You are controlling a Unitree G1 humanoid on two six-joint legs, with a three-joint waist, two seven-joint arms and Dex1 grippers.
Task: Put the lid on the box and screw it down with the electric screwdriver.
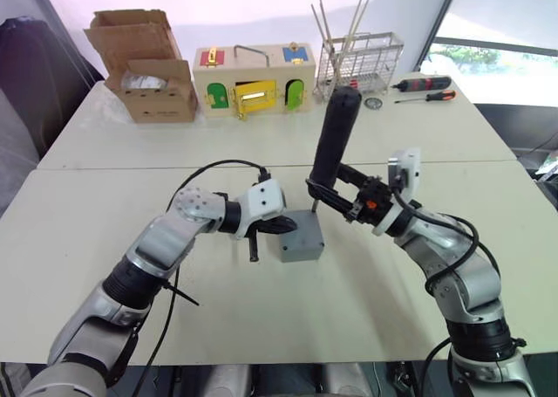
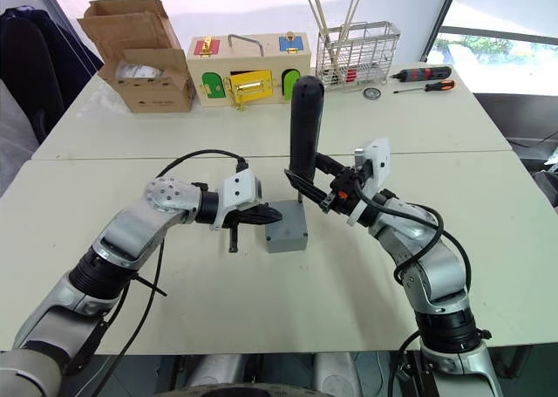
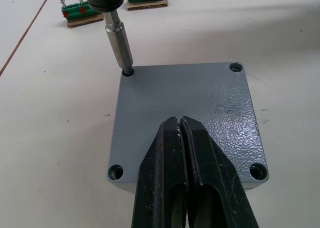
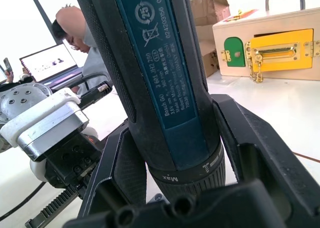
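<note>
Left wrist view: electric screwdriver (image 1: 334,140) upright, bit down in lid (image 3: 185,112) corner hole, right fingers (image 4: 125,168) clamping it; left fingers (image 3: 165,173) together.

Bright window daylight from behind; soft shadows, sharp focus.

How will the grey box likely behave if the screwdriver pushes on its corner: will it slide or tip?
The box looks low and square, so it probably will not tip. It might slide on the smooth table, but the shut left tool pressing on the lid likely steadies it. The electric screwdriver bears on one corner hole.
</note>
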